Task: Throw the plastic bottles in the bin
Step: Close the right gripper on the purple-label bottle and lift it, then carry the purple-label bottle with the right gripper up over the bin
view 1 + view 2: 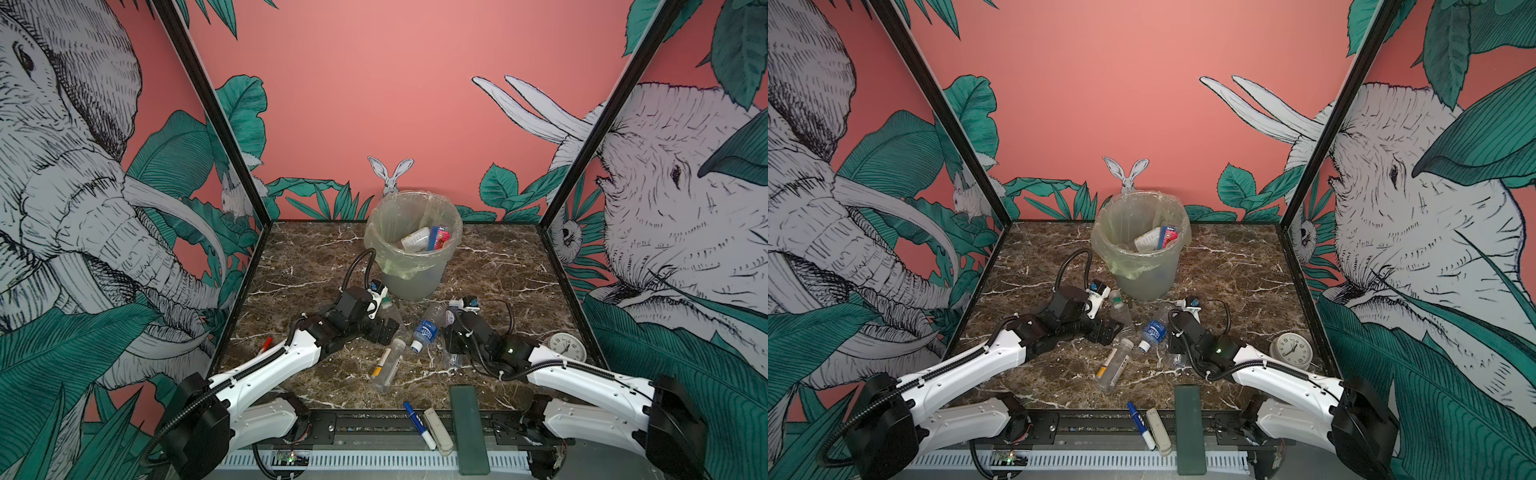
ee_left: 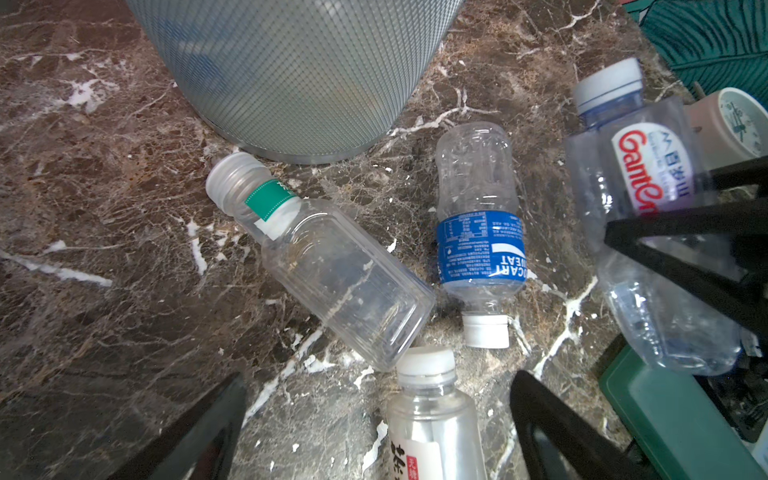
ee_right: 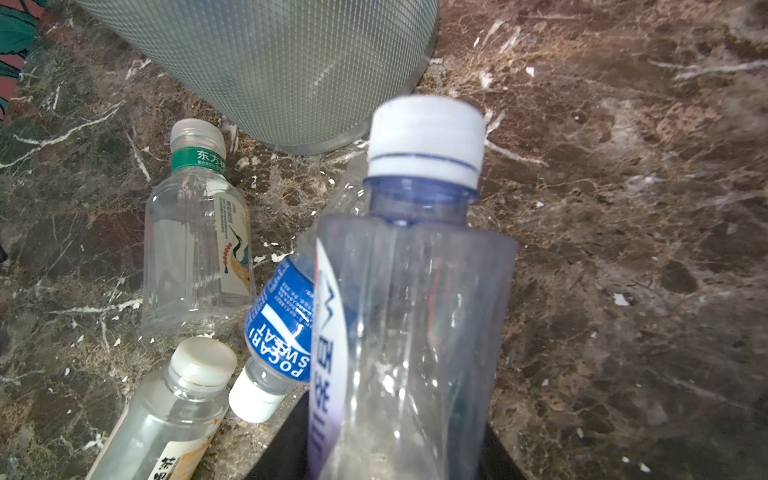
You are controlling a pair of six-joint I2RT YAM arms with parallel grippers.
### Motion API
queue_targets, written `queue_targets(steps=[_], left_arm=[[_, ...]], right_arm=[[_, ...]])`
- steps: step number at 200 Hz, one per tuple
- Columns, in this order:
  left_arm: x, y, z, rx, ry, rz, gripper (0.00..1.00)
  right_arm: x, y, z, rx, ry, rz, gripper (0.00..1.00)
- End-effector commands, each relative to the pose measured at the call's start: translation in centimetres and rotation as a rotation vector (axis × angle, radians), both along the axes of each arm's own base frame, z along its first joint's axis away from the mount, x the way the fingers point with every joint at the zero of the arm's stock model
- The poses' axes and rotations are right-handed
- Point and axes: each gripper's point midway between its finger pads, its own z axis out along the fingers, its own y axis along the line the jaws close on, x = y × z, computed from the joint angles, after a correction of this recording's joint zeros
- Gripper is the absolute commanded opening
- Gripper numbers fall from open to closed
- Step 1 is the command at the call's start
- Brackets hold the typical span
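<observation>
Four plastic bottles (image 1: 424, 332) sit outside one bin (image 1: 409, 286), mid-frame in both top views. The right gripper (image 3: 395, 451) clamps the white-capped bottle (image 3: 415, 311); the left gripper (image 2: 378, 376) gapes just left.

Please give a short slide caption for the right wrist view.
Right gripper shut on a white-capped bottle near the bin; a blue-labelled bottle lies beside it.

Grey bin (image 3: 270, 62) (gridded), clear bottle (image 3: 415, 332) — white-capped
</observation>
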Motion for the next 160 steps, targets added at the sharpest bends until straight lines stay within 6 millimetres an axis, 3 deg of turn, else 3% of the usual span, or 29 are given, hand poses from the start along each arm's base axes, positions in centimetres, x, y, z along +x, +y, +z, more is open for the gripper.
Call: queue_targets(steps=[1, 115, 160], left_arm=[[0.4, -0.5, 1.3, -0.022, -0.028, 0.004, 1.0], [0.5, -0.9, 1.0, -0.017, -0.021, 0.002, 1.0], [0.3, -0.7, 1.1, -0.013, -0.025, 0.005, 1.0]], right_arm=[[0.9, -0.4, 2.5, -0.004, -0.114, 0.012, 0.45], [1.3, -0.8, 12.7, -0.027, -0.454, 0.161, 0.48], [1.3, -1.2, 19.2, -0.074, -0.579, 0.203, 0.49]])
